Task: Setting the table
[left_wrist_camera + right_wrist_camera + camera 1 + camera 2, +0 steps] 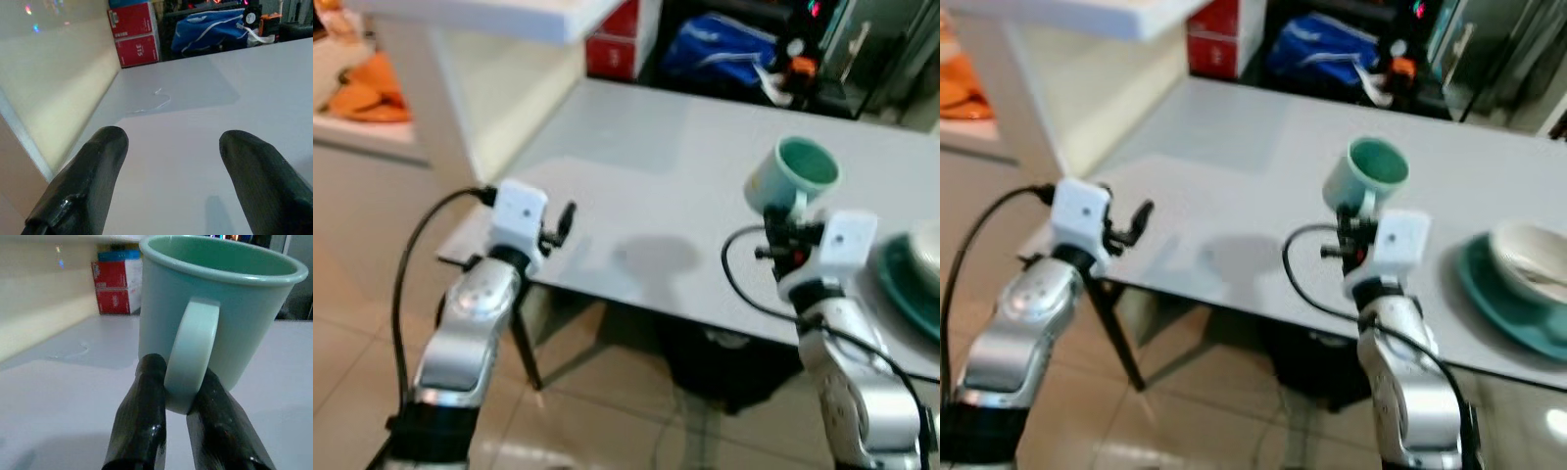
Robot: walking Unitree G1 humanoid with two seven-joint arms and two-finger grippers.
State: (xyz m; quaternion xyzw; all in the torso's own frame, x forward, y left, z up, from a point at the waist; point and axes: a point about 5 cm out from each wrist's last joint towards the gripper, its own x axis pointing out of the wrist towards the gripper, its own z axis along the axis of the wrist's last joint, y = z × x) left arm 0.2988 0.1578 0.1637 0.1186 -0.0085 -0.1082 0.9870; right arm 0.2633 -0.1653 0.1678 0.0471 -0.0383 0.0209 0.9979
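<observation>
Your one mug (793, 173), pale green with a deeper green inside, sits right of centre in the head views, held above the grey counter (636, 176) with its mouth tipped up toward the camera. The right gripper (177, 396) has it by the handle: in the right wrist view the two black fingers (142, 416) are closed on either side of the handle loop, pinching it, with the mug body standing above them. That right arm rises from the lower right of the frame, forearm reaching up and forward, its white wrist block just under the mug.

Your left gripper (171, 161) is over the near left corner of the counter, at the left-centre of the head views. Its fingers (88, 181) stand wide apart with nothing between them, only bare counter beneath. The left arm comes up from the lower left, bent at the elbow, a black cable looping off the wrist.

At the right edge of the frame you have one teal plate (1508, 294) on the counter with one white bowl (1533, 257) resting on it. Beyond the counter's far edge, at the top of the frame, are a blue bag (720, 49) and red boxes (134, 34).
</observation>
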